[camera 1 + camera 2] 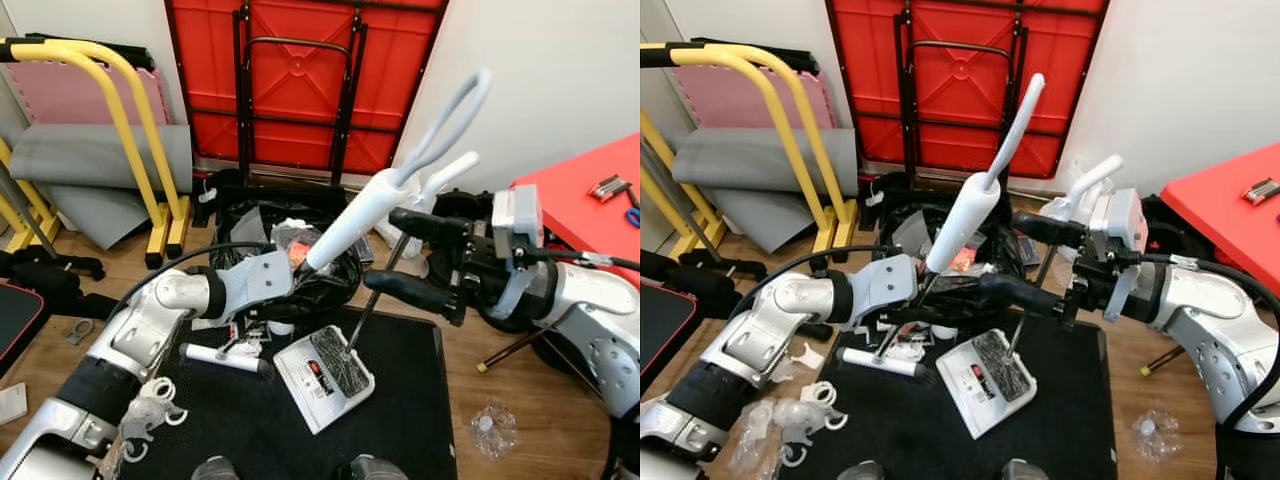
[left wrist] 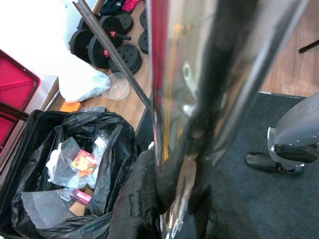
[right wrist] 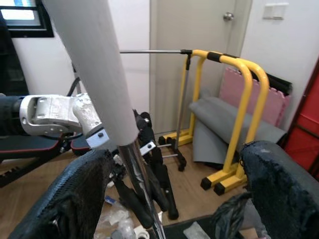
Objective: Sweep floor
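— Where had it got to with the sweeping when you looked?

— Mid-setup, I'd say. On the black mat [image 1: 400,420] by its feet lay the white dustpan [image 1: 322,377], and the broom's white head [image 1: 225,358] beside it. The left tool [image 1: 925,290] was clamped round the metal shaft of the broom [image 1: 345,232], just under its white grip. The right tool [image 1: 410,255] had its fingers spread wide toward the broom's white grip, gripping nothing.

— So what did the next move need?

— My guess: close that right tool on the white grip, then bring the broom's head toward the pan.

— Much room?

— Tight. The open black rubbish bag [image 1: 300,250] sat just behind the mat's far edge, a red desk [image 1: 580,200] crowded the right, yellow bars [image 1: 130,130] the left, and a folded red table [image 1: 300,80] leaned on the wall beyond. Some crumpled plastic [image 1: 492,425] lay on the bare wood floor [image 1: 520,400], right of the mat.
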